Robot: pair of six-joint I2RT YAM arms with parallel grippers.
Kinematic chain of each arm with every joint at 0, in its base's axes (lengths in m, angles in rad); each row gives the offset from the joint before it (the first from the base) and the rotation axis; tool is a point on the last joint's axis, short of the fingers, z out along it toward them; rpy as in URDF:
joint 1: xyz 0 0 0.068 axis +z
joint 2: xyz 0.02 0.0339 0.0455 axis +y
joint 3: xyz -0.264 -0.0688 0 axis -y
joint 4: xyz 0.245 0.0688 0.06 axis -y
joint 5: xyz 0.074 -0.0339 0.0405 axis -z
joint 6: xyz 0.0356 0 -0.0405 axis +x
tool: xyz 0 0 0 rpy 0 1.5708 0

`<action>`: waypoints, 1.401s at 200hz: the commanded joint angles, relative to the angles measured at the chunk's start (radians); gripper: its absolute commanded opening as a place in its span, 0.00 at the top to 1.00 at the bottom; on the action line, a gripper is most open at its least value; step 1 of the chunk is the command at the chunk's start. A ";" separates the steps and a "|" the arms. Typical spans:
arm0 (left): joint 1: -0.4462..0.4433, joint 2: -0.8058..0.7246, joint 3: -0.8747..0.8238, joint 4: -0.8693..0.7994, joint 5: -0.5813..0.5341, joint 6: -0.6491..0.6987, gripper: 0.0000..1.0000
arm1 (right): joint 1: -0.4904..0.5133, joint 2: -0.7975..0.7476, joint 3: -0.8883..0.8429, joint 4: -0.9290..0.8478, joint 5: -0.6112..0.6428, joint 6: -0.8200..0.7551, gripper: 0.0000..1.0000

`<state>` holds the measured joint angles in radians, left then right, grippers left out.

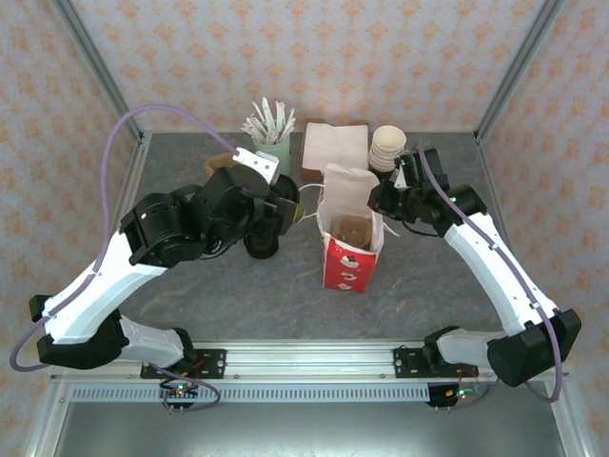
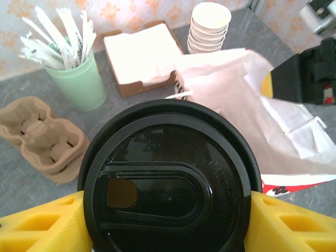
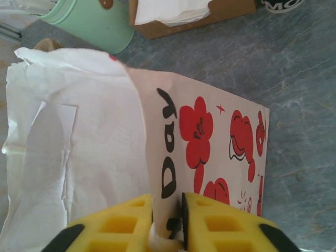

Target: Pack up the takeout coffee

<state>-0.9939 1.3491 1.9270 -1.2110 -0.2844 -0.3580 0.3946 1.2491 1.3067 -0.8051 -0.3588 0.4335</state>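
At the wrists: right claw point(image 3: 168, 205) pinches the bag point(image 3: 210, 131) rim, left claw point(image 2: 168, 223) grasps the takeout coffee point(image 2: 168, 168).

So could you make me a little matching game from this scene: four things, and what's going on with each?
1 takeout coffee
2 paper bag
3 green cup
4 brown box

a holds white napkins
b clamped in left gripper
c holds wrapped sticks
d edge pinched by right gripper

Pairs: 1-b, 2-d, 3-c, 4-a
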 commanded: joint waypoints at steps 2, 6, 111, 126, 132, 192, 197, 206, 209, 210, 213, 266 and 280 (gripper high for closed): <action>0.005 0.056 0.102 -0.056 -0.034 0.060 0.32 | 0.041 -0.009 -0.023 0.054 0.040 0.108 0.86; 0.005 0.070 0.125 -0.062 -0.034 0.064 0.32 | 0.049 -0.010 -0.027 0.061 0.047 0.125 0.86; 0.003 0.267 0.274 -0.074 0.037 -0.018 0.33 | 0.207 -0.101 -0.087 0.145 0.083 0.369 0.60; 0.002 0.259 0.232 -0.047 0.031 -0.037 0.33 | 0.189 -0.113 -0.045 0.096 0.098 0.325 0.50; 0.001 0.255 0.209 -0.029 0.026 -0.039 0.33 | 0.180 -0.115 -0.029 0.086 0.096 0.300 0.47; 0.003 0.227 0.079 0.063 0.004 -0.059 0.34 | -0.015 -0.072 0.089 0.022 -0.057 0.071 0.42; 0.004 0.228 0.074 0.067 0.012 -0.058 0.34 | -0.022 -0.059 0.100 0.030 -0.078 0.041 0.42; 0.004 0.226 0.066 0.071 0.013 -0.058 0.34 | -0.025 -0.021 0.136 0.029 -0.108 -0.031 0.41; 0.004 0.224 0.061 0.074 0.013 -0.057 0.34 | -0.026 -0.008 0.147 0.028 -0.117 -0.055 0.41; 0.004 0.223 0.060 0.075 0.012 -0.057 0.34 | -0.025 -0.005 0.150 0.027 -0.119 -0.063 0.41; 0.004 0.220 0.052 0.080 0.012 -0.053 0.34 | -0.025 0.006 0.161 0.026 -0.126 -0.085 0.41; 0.035 0.150 -0.108 0.145 0.065 -0.051 0.34 | -0.026 0.138 0.230 0.053 -0.225 -0.395 0.42; 0.038 0.142 -0.126 0.153 0.086 -0.053 0.34 | -0.026 0.159 0.229 0.069 -0.243 -0.456 0.42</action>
<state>-0.9661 1.5253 1.8305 -1.1034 -0.2295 -0.3954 0.3714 1.3827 1.5005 -0.7662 -0.5392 0.1650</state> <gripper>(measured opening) 0.661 0.579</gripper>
